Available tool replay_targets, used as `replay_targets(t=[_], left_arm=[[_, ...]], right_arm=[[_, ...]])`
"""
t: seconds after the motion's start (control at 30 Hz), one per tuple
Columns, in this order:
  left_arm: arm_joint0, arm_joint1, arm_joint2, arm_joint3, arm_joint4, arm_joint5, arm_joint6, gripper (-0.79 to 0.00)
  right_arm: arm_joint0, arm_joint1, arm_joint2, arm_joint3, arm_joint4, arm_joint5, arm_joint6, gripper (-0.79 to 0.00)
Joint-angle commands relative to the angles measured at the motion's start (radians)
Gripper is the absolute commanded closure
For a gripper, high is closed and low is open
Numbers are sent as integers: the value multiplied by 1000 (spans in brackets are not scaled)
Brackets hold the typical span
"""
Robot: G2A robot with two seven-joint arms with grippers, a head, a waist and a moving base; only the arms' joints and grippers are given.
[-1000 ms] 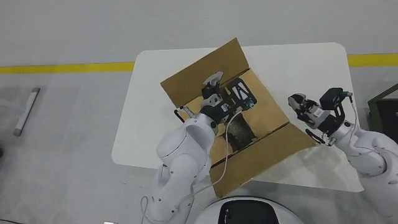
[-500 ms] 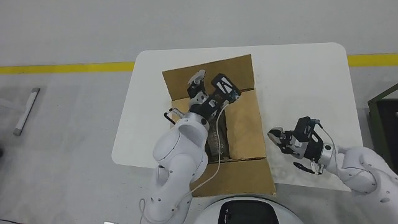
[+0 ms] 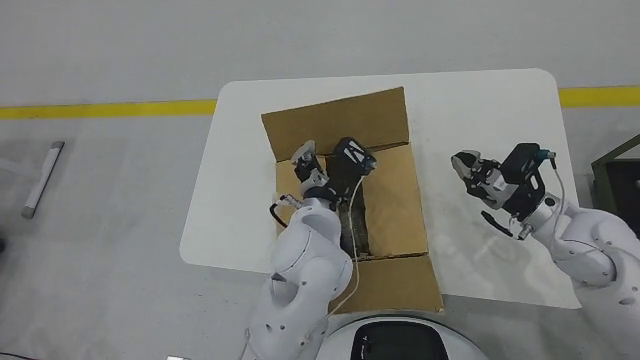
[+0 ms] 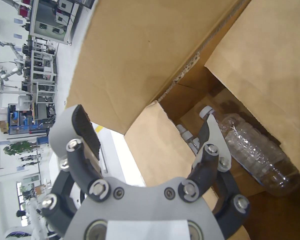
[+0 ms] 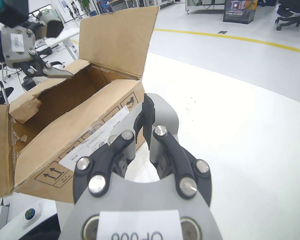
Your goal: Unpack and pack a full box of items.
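Several plastic bottles are packed in the cardboard box. The left gripper is held spread over them, likely for grasping; the right gripper is pressed together, aside.

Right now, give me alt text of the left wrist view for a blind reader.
The left gripper, open, hangs at the edge of the open cardboard box, one finger inside beside a clear plastic bottle lying on its side. More white bottle caps show next to it.

One clear bottle lies in the box, partly hidden under a flap; caps beside it, I can't count how many bottles.
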Motion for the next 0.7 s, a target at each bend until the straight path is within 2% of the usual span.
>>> replay_targets(t=[0.0,0.27,0.3,0.33,0.4,0.43,0.47,0.67], left_arm=[[-6,-1,8,40,56,15,-14,-785],[-24,-7,17,139,107,36,-29,-785],[-28,-8,18,149,121,39,-30,-690],[-32,-9,19,158,132,42,-29,-554],[-38,-9,23,171,155,41,-25,-231],[-40,-10,25,175,168,43,-24,-31],[-43,-10,27,179,185,38,-23,0],[-43,-10,13,173,231,34,-8,0]], right_arm=[[6,-1,-5,2,0,-3,-8,0],[6,0,2,14,6,-26,-23,0],[5,0,3,17,7,-29,-23,0],[3,0,3,17,8,-32,-23,0],[0,0,4,19,10,-37,-22,0],[-1,0,4,19,11,-39,-22,0],[-1,0,5,19,11,-39,-22,0],[0,1,9,18,19,-41,-17,0]])
